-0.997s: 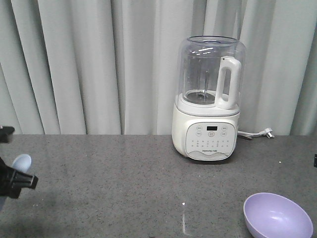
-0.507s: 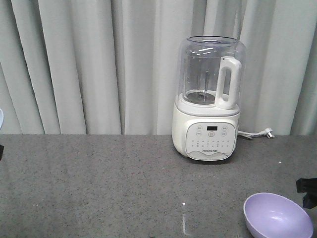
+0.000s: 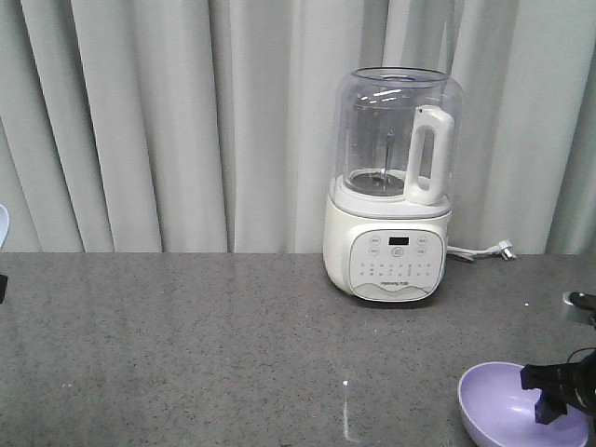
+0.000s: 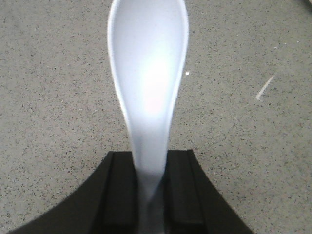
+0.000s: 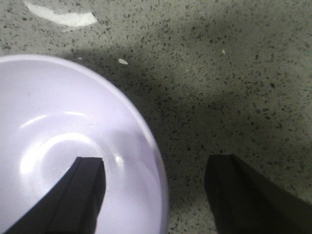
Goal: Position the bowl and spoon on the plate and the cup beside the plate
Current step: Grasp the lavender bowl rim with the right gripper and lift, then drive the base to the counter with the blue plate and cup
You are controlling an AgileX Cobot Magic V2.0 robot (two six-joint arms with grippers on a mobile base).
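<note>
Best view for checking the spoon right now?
Left wrist: the spoon fills the frame, scoop and handle clear, handle pinched in the left gripper. Front-facing catches only a pale sliver at the far left edge. Right wrist shows none of it; it looks at the bowl.

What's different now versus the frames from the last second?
The right claw came in from the right edge and now straddles the rim of the bowl, one finger inside, one outside, jaws open. The left claw, gripping the spoon, rose and slid almost out at the front view's left edge. Bowl and blender stayed put.
</note>
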